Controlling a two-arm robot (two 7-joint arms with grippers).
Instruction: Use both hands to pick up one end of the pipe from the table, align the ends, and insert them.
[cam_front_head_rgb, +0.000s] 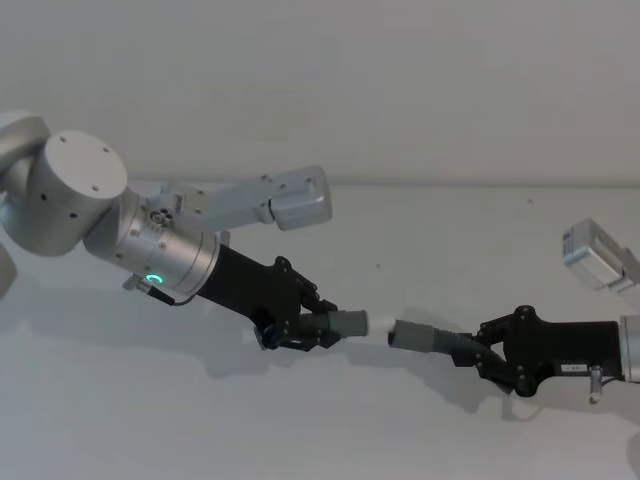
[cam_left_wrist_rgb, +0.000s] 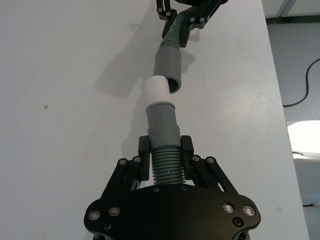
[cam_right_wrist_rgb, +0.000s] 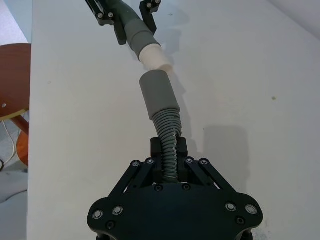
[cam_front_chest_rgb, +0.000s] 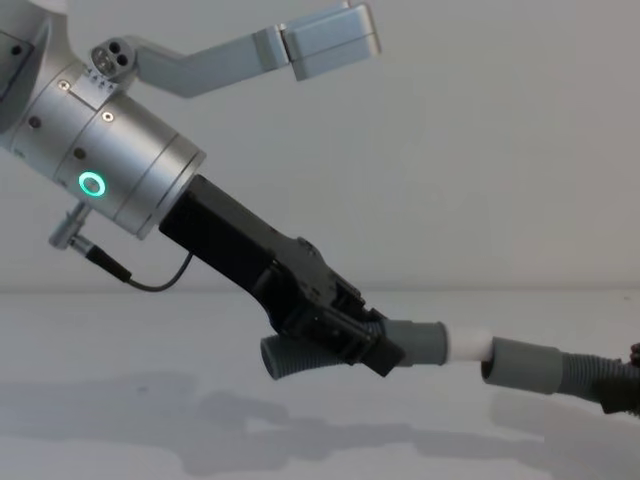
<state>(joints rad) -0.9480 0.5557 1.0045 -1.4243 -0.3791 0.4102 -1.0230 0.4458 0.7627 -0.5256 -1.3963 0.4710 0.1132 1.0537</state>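
Observation:
Two dark-grey pipe pieces hang just above the white table, end to end. My left gripper is shut on the ribbed part of the left piece. Its grey cuff ends in a white tip. My right gripper is shut on the ribbed part of the right piece. That piece's open cuff faces the tip. The tip sits right at the cuff's mouth, slightly off its axis and outside it.
A silver arm link juts out behind the left gripper. Another silver part sits at the right edge. The table's edge runs close to the pipes on one side. A brown stool stands beyond that same edge.

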